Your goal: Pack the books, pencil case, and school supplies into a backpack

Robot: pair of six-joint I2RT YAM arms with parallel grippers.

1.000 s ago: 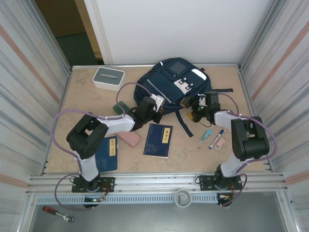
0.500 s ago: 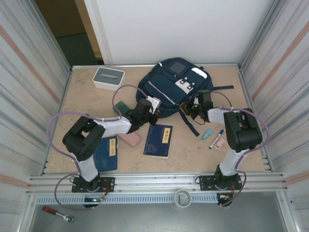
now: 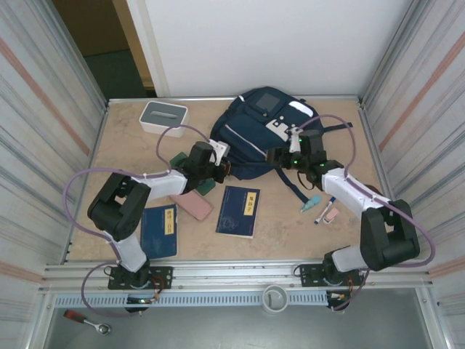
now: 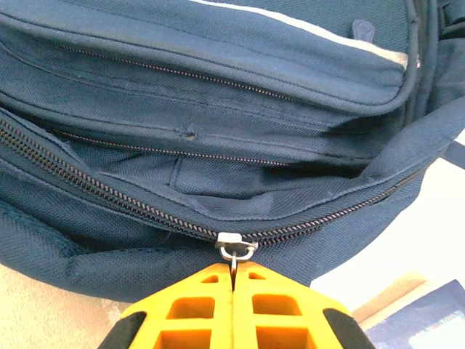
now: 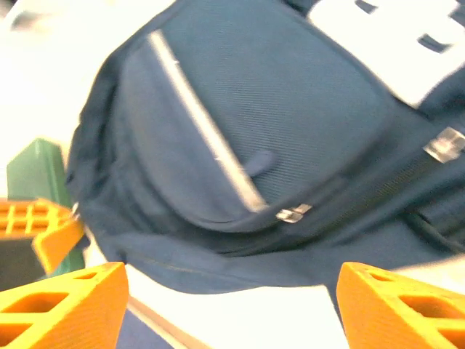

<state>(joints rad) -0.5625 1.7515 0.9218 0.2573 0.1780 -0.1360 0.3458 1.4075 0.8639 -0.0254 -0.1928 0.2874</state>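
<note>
Left tool [image 4: 234, 282] is pinched shut on the zipper pull [image 4: 237, 247] of the backpack [image 4: 218, 109], which lies straight ahead of it. Right tool [image 5: 232, 294] gapes wide, holding nothing, just over the bag's near flank.

My read is that I'm opening the main pocket. I'd drag the pull along the teeth, low and steady, with the right tool pinning the fabric.

Nearer the bases than the left tool:
- one book [image 3: 239, 211]
- another book [image 3: 160, 230]
- a pink case [image 3: 192, 206]

Marker [image 3: 310, 203] and pen [image 3: 325, 209] sit base-side of the right tool. A strap [image 3: 290, 190] trails over the worktop [image 3: 131, 153] there and could snag.
</note>
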